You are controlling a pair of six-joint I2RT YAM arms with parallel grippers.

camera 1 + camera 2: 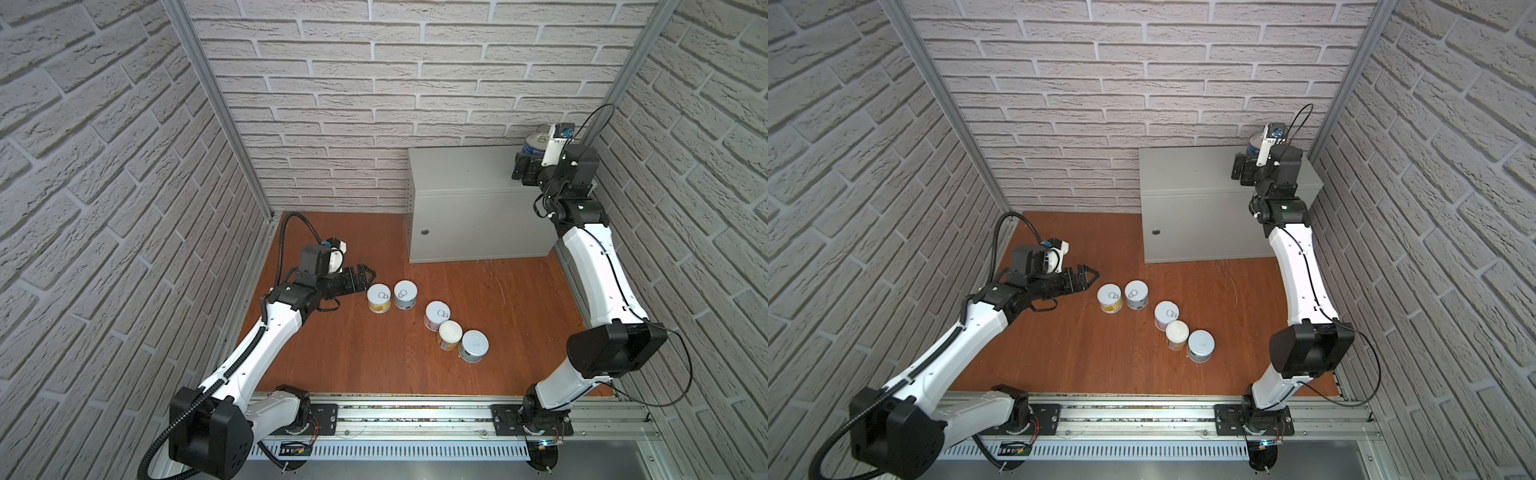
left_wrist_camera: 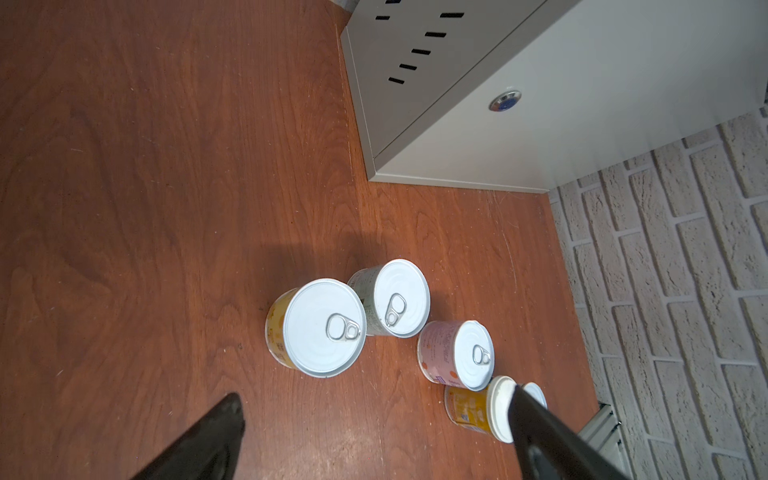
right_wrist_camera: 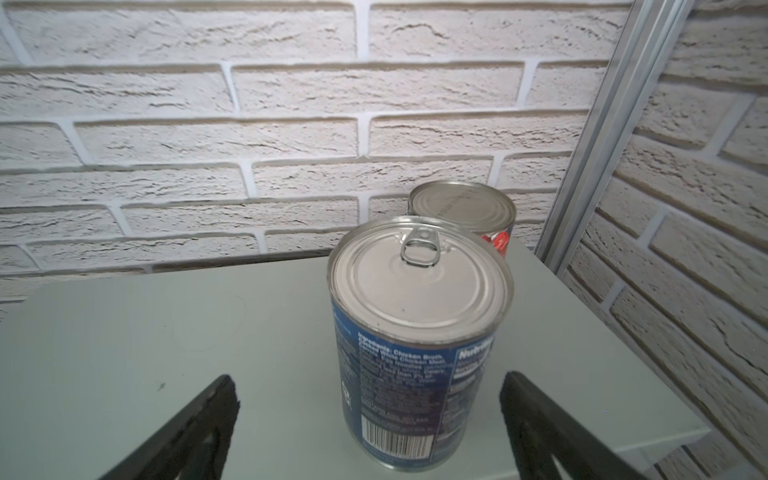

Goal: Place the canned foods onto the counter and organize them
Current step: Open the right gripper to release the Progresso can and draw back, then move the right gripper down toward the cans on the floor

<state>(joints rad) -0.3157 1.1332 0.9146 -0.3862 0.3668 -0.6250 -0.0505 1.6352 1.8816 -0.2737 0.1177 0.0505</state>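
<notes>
The left arm [image 1: 270, 332] stretches out low from its base at 7 o'clock in both top views, bent at the elbow. Its wrist points the left gripper [image 1: 368, 277] toward 3 o'clock, and its fingers [image 2: 208, 436] stand wide apart. The right arm [image 1: 598, 270] stands tall from 5 o'clock up to 1 o'clock. The right gripper [image 3: 368, 380] is raised high, with its fingers [image 3: 199, 424] also spread wide.

My right claw [image 3: 370, 384] stands wide w/ slim gaps either side of the blue tin [image 3: 415, 353]; 2nd tin [image 3: 461, 208] blocks just behind, wall [image 3: 291, 145] beyond. Rest of counter [image 1: 457, 170] top free. My left claw [image 2: 374, 395]: open floor [image 2: 145, 187] ahead, yellow tin [image 2: 320, 328] nearest, 4 more short tins [image 1: 437, 312] bunched past it.
</notes>
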